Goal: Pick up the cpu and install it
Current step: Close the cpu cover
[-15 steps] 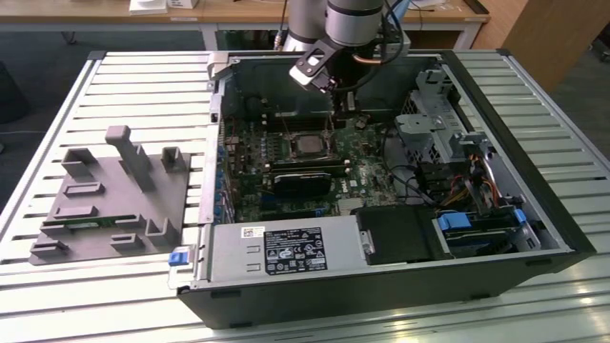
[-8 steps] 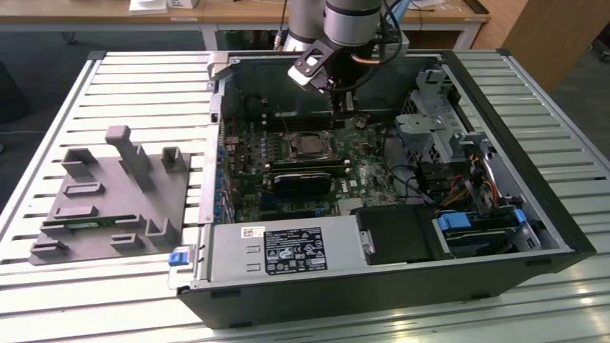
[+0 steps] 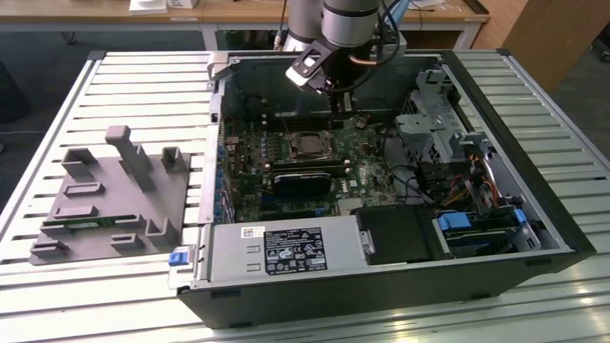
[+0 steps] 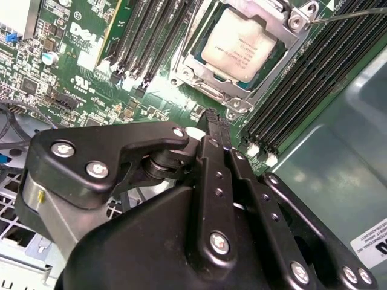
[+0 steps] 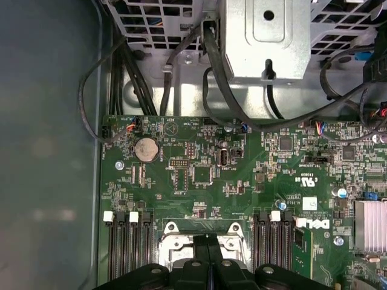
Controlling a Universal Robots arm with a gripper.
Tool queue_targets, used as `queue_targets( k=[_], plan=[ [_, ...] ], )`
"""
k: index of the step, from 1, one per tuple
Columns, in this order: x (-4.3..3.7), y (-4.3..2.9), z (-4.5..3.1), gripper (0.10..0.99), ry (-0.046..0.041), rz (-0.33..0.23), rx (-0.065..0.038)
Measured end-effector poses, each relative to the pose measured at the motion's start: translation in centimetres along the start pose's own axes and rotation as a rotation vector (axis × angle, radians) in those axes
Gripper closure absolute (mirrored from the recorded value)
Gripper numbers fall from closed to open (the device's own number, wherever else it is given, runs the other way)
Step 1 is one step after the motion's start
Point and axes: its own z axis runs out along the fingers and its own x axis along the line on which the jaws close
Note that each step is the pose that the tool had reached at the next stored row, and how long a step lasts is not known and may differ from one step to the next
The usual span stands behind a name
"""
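Inside the open black computer case (image 3: 381, 300), the small square silvery-grey cpu (image 4: 242, 45) sits in its metal-framed socket (image 4: 205, 90) on the green motherboard (image 4: 163, 96); the black gripper (image 4: 213, 121) hangs near it, fingers pressed together, holding nothing

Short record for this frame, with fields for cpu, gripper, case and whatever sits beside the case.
cpu: lying flat in the socket, metal top up
gripper: shut, empty, fingertips close beside the socket, off the cpu
computer case: open, on the slatted table
grey fixture: on the table, at the exterior view's left of the case
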Motion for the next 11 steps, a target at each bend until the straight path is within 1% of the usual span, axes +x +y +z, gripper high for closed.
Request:
queue_targets(
  k=[5,11],
  plan=[
    [0.00,-0.05,0.27,0.980,-0.0002,0.000,0.000],
    [0.01,-1.00,0.54,0.980,-0.0003,0.000,0.000]
  ],
)
